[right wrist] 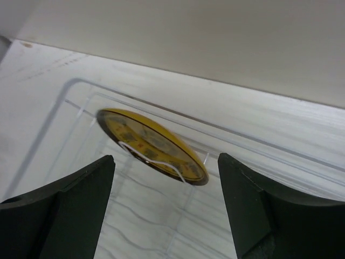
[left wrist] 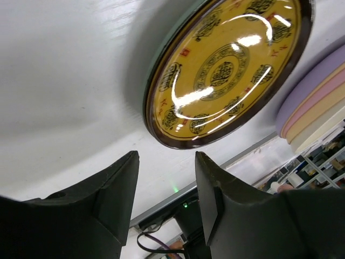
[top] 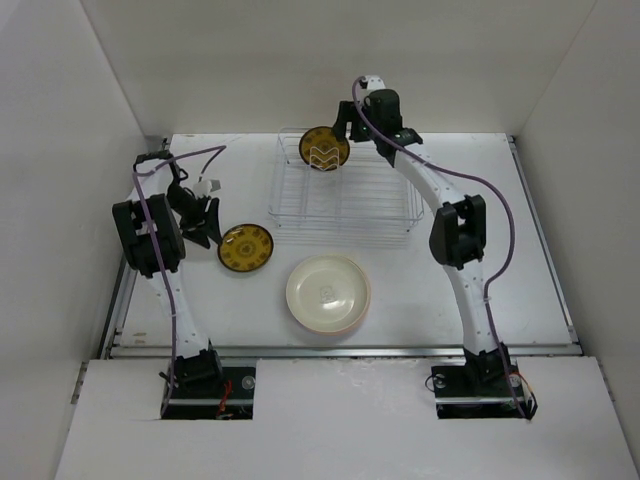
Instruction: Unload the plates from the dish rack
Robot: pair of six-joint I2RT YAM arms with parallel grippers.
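Plate [top: 324, 148], brown-and-yellow, stands on edge in the rack [top: 350, 195], far-left corner, glazed, stiff, slippery, breakable, best pinched at its top rim; right tool [right wrist: 165, 157] gapes wide facing it, left tool [left wrist: 166, 156] parted, empty.

My left arm [top: 175, 300] and right arm [top: 425, 185] are slim white links joined by chunky black joint housings. Each is bolted to a black base block [top: 195, 372] at the bottom of the frame, and a purple cable [top: 195, 153] loops along each one. My left gripper [left wrist: 164, 162] and right gripper [right wrist: 166, 162] have matte black, wedge-shaped fingers with flat inner faces.
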